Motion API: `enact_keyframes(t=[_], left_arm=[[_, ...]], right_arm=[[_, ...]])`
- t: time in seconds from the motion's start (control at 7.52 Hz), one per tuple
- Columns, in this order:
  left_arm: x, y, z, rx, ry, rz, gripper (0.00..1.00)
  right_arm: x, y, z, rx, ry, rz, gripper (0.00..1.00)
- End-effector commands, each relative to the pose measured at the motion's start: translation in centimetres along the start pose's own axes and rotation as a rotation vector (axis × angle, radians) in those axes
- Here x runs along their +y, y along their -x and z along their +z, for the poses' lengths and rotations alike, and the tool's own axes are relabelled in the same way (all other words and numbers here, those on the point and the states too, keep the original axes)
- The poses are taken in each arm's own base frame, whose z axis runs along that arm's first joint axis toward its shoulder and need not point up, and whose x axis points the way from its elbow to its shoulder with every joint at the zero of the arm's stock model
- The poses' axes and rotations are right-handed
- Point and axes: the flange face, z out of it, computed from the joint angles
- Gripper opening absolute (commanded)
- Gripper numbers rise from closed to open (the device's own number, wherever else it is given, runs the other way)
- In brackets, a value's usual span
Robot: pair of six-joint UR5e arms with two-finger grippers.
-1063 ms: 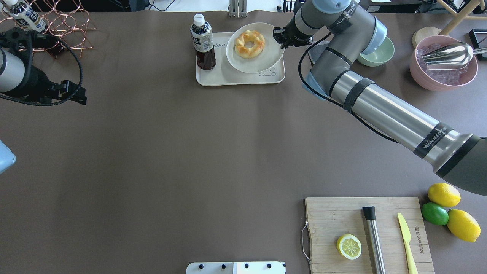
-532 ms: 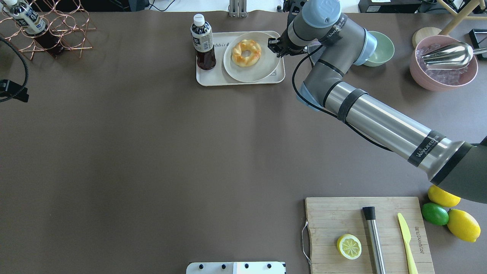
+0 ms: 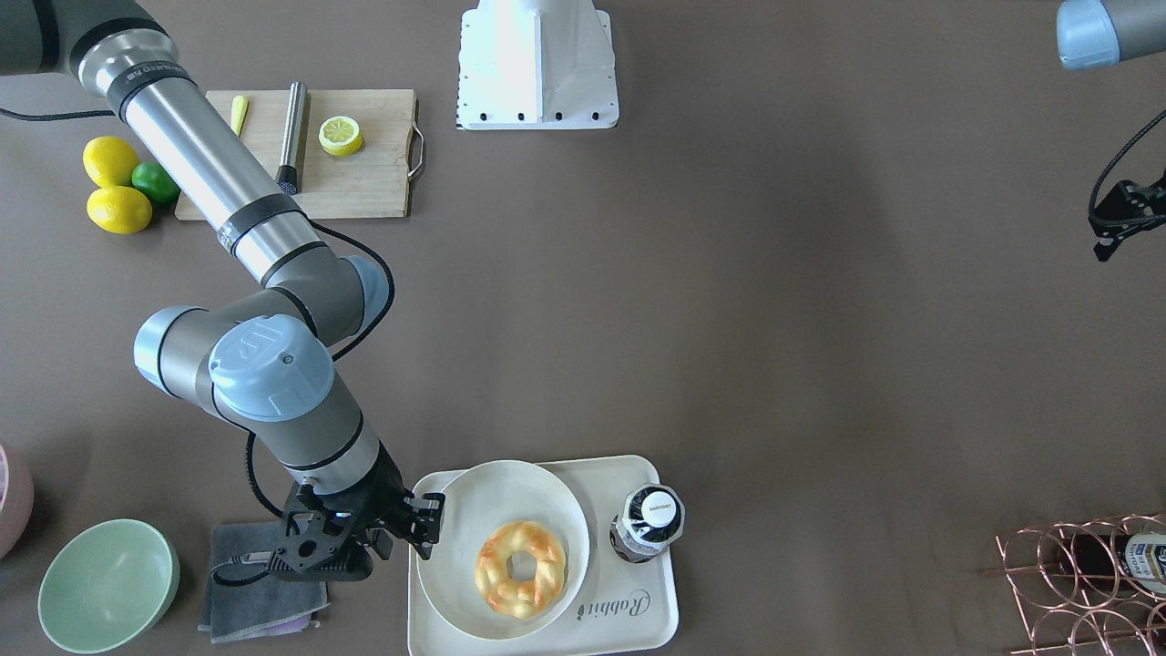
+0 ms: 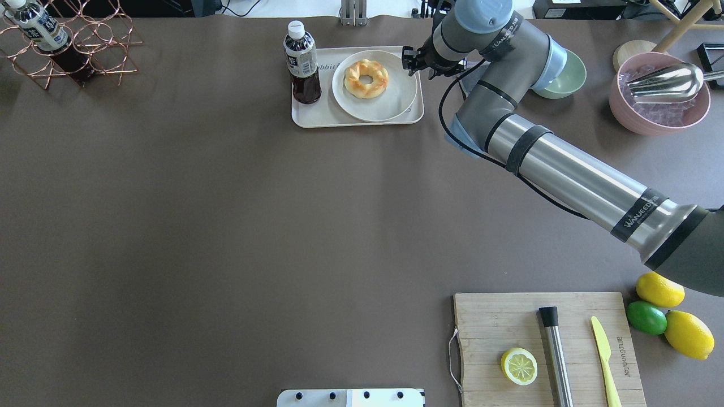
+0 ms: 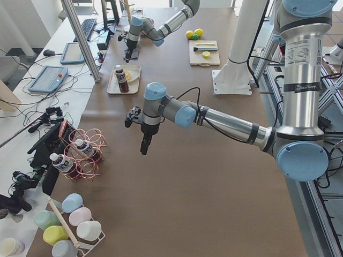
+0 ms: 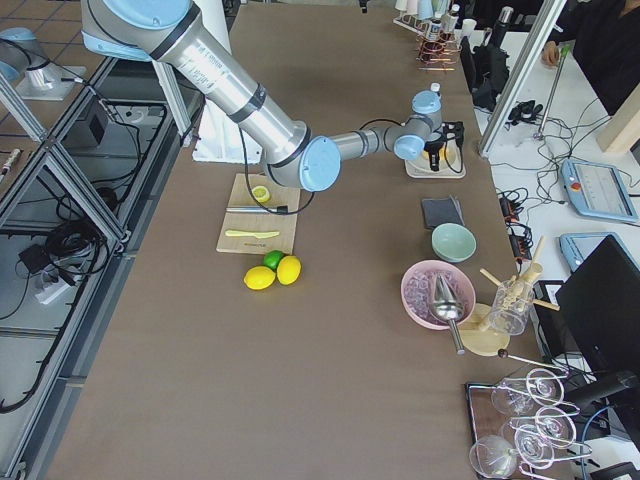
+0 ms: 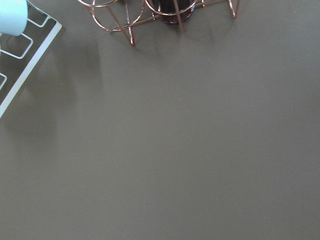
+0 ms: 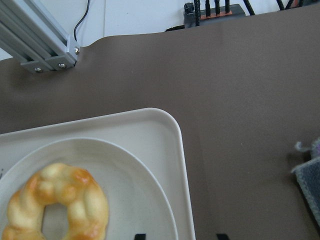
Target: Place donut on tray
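The donut (image 4: pixel 366 78) lies on a round white plate (image 4: pixel 390 102), which rests flat on the cream tray (image 4: pixel 317 116) at the table's far side. It also shows in the front view (image 3: pixel 520 566) and the right wrist view (image 8: pixel 55 205). My right gripper (image 4: pixel 408 58) is open and empty, just beside the plate's right rim by the tray's corner (image 8: pixel 165 130). Its jaws stand partly apart in the wrist view. My left gripper (image 3: pixel 1113 228) hangs above bare table far to the left, near the copper rack. I cannot tell whether it is open or shut.
A dark drink bottle (image 4: pixel 302 62) stands on the tray's left end. A green bowl (image 4: pixel 565 76) and a grey cloth (image 3: pixel 264 583) lie right of the tray, under my right arm. A pink bowl (image 4: pixel 662 96), a cutting board (image 4: pixel 548 347) and a copper rack (image 4: pixel 79 39) are farther off.
The plate with the donut went from tilted and lifted in my right gripper to flat on the tray. The right gripper let go. The left arm left the overhead view.
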Motion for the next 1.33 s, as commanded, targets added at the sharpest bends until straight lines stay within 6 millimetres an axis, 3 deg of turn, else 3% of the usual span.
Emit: enact_keyframes(t=[0.0,0.13,0.4,0.66,0.8,0.93,1.06,1.2], left_arm=[[0.6,4.4,-0.9,-0.033,0.008,0.006,0.98],[0.5,5.2,-1.5,-0.040,0.006,-0.001,0.97],[0.9,7.3,-2.3,-0.054,0.001,-0.011,0.98],[1.8,9.8,-0.6,-0.054,0.061,-0.070,0.98],[3.2,13.9,-0.3,-0.065,0.068,-0.093,0.98],[3.8,15.4,-0.8,-0.066,0.065,-0.083,0.97],[5.0,15.4,-1.2,-0.004,0.061,-0.098,0.97],[6.2,15.9,-0.1,0.060,0.084,-0.122,0.97]], right_arm=[[-2.9,-6.0,-7.1,0.082,0.132,0.079,1.00],[-1.2,-11.2,-10.5,0.189,0.204,0.035,1.00],[3.8,-22.8,-15.0,0.372,0.386,-0.158,1.00],[7.9,-35.9,-19.3,0.457,0.435,-0.214,1.00],[8.6,-42.7,-21.1,0.481,0.470,-0.202,1.00],[8.9,-48.5,-23.9,0.483,0.471,-0.105,1.00],[9.0,-51.4,-26.0,0.468,0.446,-0.049,1.00],[9.2,-53.5,-27.3,0.425,0.425,-0.023,1.00]])
